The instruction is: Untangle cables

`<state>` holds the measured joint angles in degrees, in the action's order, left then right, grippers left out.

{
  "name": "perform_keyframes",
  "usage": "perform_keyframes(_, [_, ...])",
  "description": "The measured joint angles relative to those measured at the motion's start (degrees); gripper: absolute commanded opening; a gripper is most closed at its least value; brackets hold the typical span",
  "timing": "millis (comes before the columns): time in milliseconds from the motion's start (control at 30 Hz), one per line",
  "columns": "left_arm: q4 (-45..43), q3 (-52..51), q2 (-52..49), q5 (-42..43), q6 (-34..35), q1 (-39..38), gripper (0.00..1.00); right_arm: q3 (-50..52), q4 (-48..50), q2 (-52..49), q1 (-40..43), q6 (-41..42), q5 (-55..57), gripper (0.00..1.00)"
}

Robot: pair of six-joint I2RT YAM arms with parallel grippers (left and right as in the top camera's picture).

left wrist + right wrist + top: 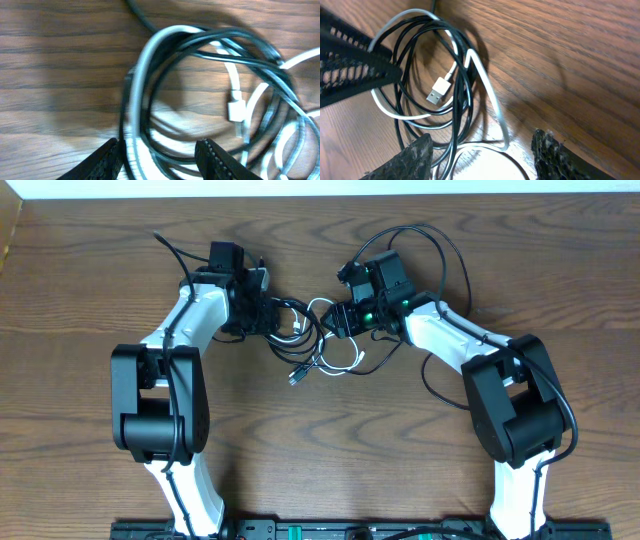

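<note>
The cables (315, 340), black and white loops wound into one tangle, are seen lying on the wooden surface (90, 280) just above the frame's centre. A white plug (438, 91) is caught inside the coil. The left end effector (159, 145) is held spread astride several strands. The right end effector (484, 136) is spread too, over the loops.
</note>
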<state>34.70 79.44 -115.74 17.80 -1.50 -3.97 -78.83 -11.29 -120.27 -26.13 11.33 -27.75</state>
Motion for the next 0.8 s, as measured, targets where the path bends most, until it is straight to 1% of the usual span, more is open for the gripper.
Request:
perform_keyframes(167, [-1.88,0.00,-0.04,-3.80,0.02,0.02,0.45,0.00,0.26,0.02,-1.42,-6.16,-0.15,0.57])
perform_keyframes(267, [-3.04,-0.04,-0.31,-4.39,0.02,0.00,0.44,0.00,1.09,0.02,-2.86,-9.01,0.72,0.46])
perform_keyframes(333, [-3.26,-0.17,-0.48,-3.78,0.02,0.00,0.39,0.00,1.51,0.02,-3.61,-9.86,1.42,0.46])
perform_keyframes(367, [-3.26,-0.26,-0.55,-3.23,0.09,0.00,0.38,0.00,1.51,0.02,-4.15,-10.43,1.99,0.45])
perform_keyframes(533, [-2.32,-0.35,-0.94,-1.33,1.70,-0.22,0.38,0.00,1.27,0.02,-5.07,-10.99,1.81,0.46])
perform_keyframes(767, [2.19,-0.44,-0.94,-1.07,7.32,-0.33,0.38,0.00,-0.33,0.02,-5.07,-11.21,2.03,0.47])
perform_keyframes(800, [2.27,-0.44,-0.94,-1.01,7.78,-0.33,0.38,0.00,-0.44,0.02,-5.07,-11.21,2.03,0.49])
